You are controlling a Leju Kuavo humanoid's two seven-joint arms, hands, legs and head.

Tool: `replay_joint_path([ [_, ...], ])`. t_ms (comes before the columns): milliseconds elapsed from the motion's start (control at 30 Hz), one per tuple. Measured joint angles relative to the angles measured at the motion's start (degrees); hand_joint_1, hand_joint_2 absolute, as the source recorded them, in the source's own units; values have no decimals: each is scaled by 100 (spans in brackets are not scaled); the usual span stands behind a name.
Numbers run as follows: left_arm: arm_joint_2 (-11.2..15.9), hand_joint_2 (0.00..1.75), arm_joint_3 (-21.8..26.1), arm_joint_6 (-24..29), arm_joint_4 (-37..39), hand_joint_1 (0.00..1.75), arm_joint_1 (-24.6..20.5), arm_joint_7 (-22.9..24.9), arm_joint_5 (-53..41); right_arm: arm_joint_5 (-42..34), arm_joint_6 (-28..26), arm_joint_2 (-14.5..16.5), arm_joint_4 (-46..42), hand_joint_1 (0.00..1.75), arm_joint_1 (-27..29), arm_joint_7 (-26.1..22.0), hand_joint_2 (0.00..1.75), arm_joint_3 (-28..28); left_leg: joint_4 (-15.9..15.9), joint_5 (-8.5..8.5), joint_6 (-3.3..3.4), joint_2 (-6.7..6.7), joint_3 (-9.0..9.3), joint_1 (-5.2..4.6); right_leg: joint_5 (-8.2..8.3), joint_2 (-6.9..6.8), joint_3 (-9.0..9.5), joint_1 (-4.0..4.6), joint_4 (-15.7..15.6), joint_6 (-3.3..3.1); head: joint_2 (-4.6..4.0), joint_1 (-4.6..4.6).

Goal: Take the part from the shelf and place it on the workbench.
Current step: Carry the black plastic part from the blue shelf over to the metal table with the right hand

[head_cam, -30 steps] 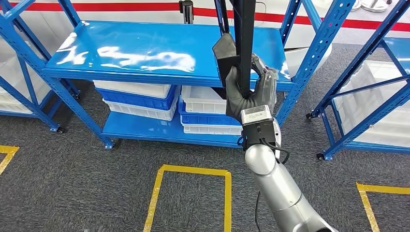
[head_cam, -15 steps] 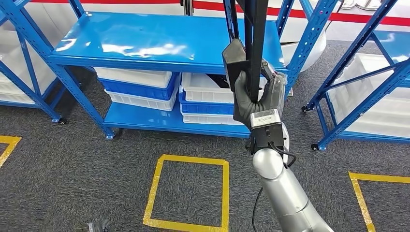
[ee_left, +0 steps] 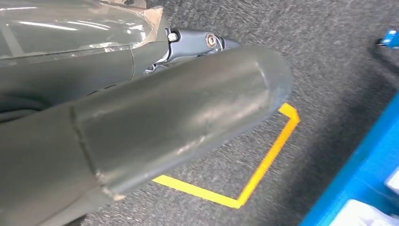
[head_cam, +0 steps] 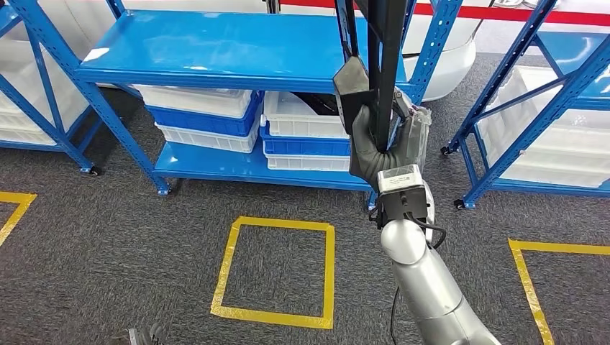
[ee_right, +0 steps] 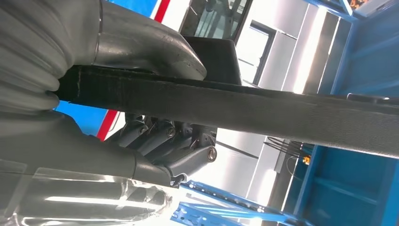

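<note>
Silver robot arm rises from the lower right of the head view, ending in the right hand (head_cam: 381, 147), a dark grey many-fingered hand wrapped in clear plastic film. Its fingers close around a long black bar-shaped part (head_cam: 387, 57) that stands nearly upright and runs out of the top of the picture. A wedge-shaped black end piece (head_cam: 352, 90) sits just beside the bar, above the hand. In the right wrist view, the thick grey thumb (ee_right: 146, 47) presses on one side of the same black part (ee_right: 282, 110) and the darker fingers (ee_right: 160, 141) curl under the other side, so the part is firmly held.

Behind the hand stands a blue metal shelf rack (head_cam: 237, 50) with a glossy blue upper shelf. On its lower shelf sit stacked white and blue plastic crates (head_cam: 205, 118), and one white crate (head_cam: 302, 118) seems to hold something dark, though it is too small to make out. A second blue rack (head_cam: 532, 93) stands well apart to the right.

Grey carpet (head_cam: 108, 230) covers the floor, marked with a yellow tape square (head_cam: 277, 272).

The left wrist view shows the left hand (ee_left: 155, 122) close up above the carpet and yellow tape (ee_left: 263, 165); whether it is spread or closed I cannot tell.
</note>
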Motion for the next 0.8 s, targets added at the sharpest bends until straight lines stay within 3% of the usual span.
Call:
replay_joint_path([
  [67, 1, 0, -4, 0, -13, 0, -20, -7, 0, -31, 3, -4, -5, 175, -21, -13, 175, -14, -264, -18, 63, -12, 96, -49, 137, -13, -20, -5, -59, 91, 0, 11],
  [133, -2, 0, -5, 4, -11, 0, -26, -11, 13, -110, 15, -20, 9, 175, -20, -30, 175, -25, -329, 153, 150, 13, 10, -48, 130, -11, -90, 7, -48, 137, 0, 13],
  [200, -8, 0, -4, 9, -11, 0, -27, -11, 31, -222, 40, -41, 44, 175, -21, -55, 175, -45, -397, 362, 241, 48, -143, -34, -274, -2, -284, 27, 342, 71, 0, 29],
  [267, -10, 0, -3, 20, -11, 0, -20, -10, 47, -332, 65, -44, 103, 175, -27, -97, 175, -63, -399, 545, 293, 59, -356, -54, -783, 7, -497, 19, 1126, 21, 0, 38],
  [300, -10, 0, -2, 33, -9, 0, -10, -10, 61, -374, 73, -44, 143, 175, -28, -115, 175, -71, -395, 628, 295, 62, -462, -59, -909, 9, -534, 15, 1475, 46, 0, 38],
  [333, -8, 0, -1, 49, -8, 0, 5, -10, 78, -405, 79, -44, 184, 175, -28, -128, 175, -79, -392, 707, 286, 65, -566, -64, -926, 10, -493, 13, 1671, 98, 0, 38],
  [367, -4, 0, 1, 64, -6, 0, 25, -10, 93, -433, 87, -44, 225, 175, -32, -137, 175, -86, -386, 789, 272, 66, -671, -64, -849, 10, -347, 12, 1653, 162, 0, 39],
  [433, 4, 0, 17, 80, -2, 0, 67, -30, 140, -487, 118, -41, 306, 175, -64, -165, 175, -92, -360, 941, 227, 65, -878, -64, -690, 9, 242, 3, 1043, 239, 1, 41],
  [467, 8, 0, 33, 75, -1, 0, 86, -52, 172, -514, 138, -34, 348, 175, -99, -179, 175, -91, -335, 1005, 194, 62, -969, -70, -726, 10, 614, 18, 551, 226, 1, 45],
  [533, 10, 0, 70, 51, 4, 0, 127, -107, 230, -547, 165, -14, 434, 175, -174, -204, 175, -88, -306, 1114, 125, 61, -1066, -85, -883, 14, 1029, 59, -103, 144, 1, 36],
  [567, 10, 0, 91, 34, 12, 0, 154, -129, 251, -552, 172, -2, 476, 175, -202, -211, 175, -86, -312, 1168, 87, 64, -1079, -85, -915, 16, 1056, 84, -212, 101, 1, 30],
  [600, 11, 0, 110, 20, 24, 0, 184, -146, 263, -555, 175, 4, 516, 175, -216, -217, 175, -85, -327, 1218, 55, 67, -1085, -75, -869, 15, 1004, 50, -201, 59, 1, 21],
  [633, 13, 0, 125, 7, 36, 0, 216, -160, 273, -555, 178, 12, 548, 175, -224, -220, 175, -84, -309, 1191, 23, 58, -1111, -59, -816, 6, 988, 16, -207, 16, 0, 20],
  [667, 13, 0, 137, -8, 49, 0, 250, -173, 278, -551, 171, 21, 573, 175, -222, -223, 175, -84, -205, 1044, -19, 48, -1166, -38, -746, -5, 954, -20, -209, -44, 0, 13],
  [700, 13, 0, 140, -23, 59, 0, 275, -187, 274, -539, 155, 30, 583, 175, -211, -225, 175, -83, 5, 799, -58, 35, -1251, -16, -673, -17, 913, -61, -216, -86, 0, 8],
  [767, 11, 0, 141, -48, 77, 0, 302, -214, 247, -497, 105, 47, 581, 175, -155, -225, 175, -84, 733, 215, -152, 22, -1466, 33, -549, -32, 790, -62, -208, -121, 0, -2],
  [800, 11, 0, 141, -55, 85, 0, 307, -224, 233, -472, 83, 50, 577, 175, -111, -222, 175, -84, 1082, 67, -193, 21, -1538, 60, -499, -36, 729, -64, -204, -106, 0, -1],
])
